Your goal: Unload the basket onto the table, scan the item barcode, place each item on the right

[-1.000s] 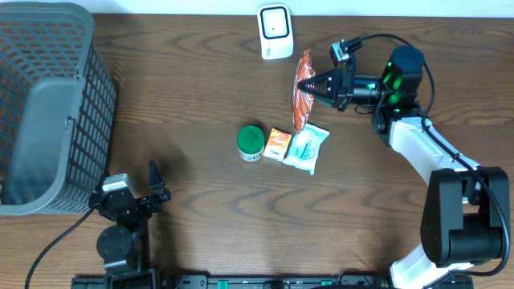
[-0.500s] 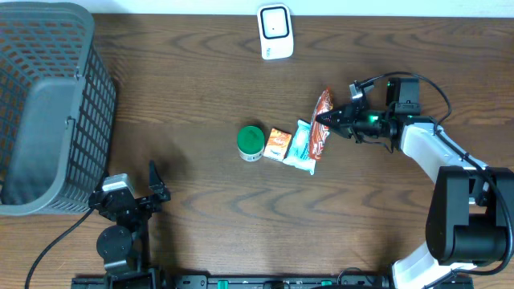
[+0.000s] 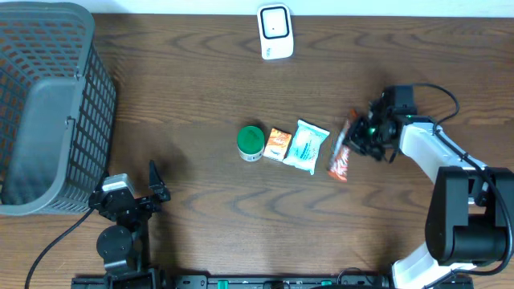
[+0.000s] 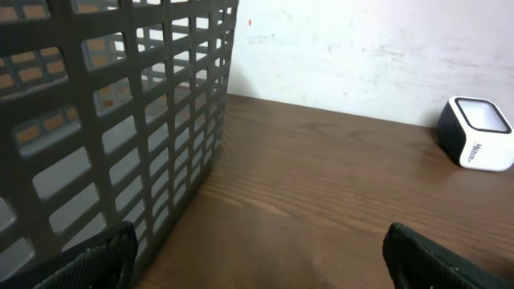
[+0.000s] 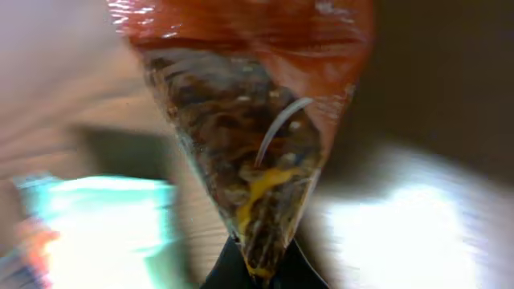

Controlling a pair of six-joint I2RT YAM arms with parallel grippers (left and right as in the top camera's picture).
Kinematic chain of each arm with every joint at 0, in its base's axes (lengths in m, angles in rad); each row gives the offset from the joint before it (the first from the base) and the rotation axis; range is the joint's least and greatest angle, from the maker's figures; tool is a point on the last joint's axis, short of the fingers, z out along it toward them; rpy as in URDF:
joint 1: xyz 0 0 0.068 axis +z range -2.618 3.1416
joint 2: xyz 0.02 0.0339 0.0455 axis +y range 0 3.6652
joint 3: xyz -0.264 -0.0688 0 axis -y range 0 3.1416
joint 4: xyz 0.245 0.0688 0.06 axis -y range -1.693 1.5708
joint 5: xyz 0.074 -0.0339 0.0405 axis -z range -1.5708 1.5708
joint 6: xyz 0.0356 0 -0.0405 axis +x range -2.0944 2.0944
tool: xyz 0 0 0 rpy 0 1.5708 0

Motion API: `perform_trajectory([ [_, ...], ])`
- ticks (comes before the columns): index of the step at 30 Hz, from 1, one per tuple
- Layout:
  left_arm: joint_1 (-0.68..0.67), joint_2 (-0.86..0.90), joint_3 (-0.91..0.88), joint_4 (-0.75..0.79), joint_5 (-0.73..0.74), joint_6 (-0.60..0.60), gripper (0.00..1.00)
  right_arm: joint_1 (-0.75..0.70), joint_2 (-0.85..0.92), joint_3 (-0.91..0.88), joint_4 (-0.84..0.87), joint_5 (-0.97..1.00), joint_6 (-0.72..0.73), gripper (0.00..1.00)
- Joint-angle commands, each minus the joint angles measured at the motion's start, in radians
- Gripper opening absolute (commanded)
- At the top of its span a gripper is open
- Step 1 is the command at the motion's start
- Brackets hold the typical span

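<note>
Between the right gripper's clenched fingertips sits the orange-red crinkled plastic snack packet, pinched near its middle. Just beyond it lies a white-and-teal sachet, and well past that the white boxy scanner. The left gripper stands spread wide, grasping nothing, beside the grey plastic mesh basket.

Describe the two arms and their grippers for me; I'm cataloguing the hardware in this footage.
The right arm has white links between black joints, with a green light near its wrist and a black cable looping over it. The right gripper is black with tapered fingers. The left arm is all black with a grey block on top; the left gripper has slim black fingers.
</note>
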Motion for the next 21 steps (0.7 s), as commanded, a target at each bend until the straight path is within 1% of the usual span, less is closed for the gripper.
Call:
perform_trajectory([
  [1,-0.004,-0.008,-0.019,-0.029,0.005,0.006,0.98,0.038,-0.002,0.005,-0.064,0.404,0.092,0.01],
  [3,-0.004,-0.008,-0.019,-0.029,0.005,0.006,0.98,0.051,-0.001,0.005,-0.074,0.516,0.101,0.01],
  [6,-0.004,-0.008,-0.019,-0.029,0.006,0.006,0.98,0.067,-0.002,0.008,-0.007,0.595,0.026,0.01],
  [8,-0.004,-0.008,-0.019,-0.029,0.005,0.006,0.98,0.078,-0.002,0.033,0.013,0.576,-0.020,0.01],
  [14,-0.004,-0.008,-0.019,-0.029,0.006,0.006,0.98,0.090,-0.022,0.188,-0.106,0.396,-0.065,0.01],
  [16,-0.004,-0.008,-0.019,-0.029,0.006,0.006,0.98,0.092,-0.020,0.185,-0.108,0.394,-0.065,0.01],
  [21,-0.004,-0.008,-0.019,-0.029,0.006,0.006,0.98,0.109,0.033,0.099,-0.066,0.452,-0.054,0.01],
])
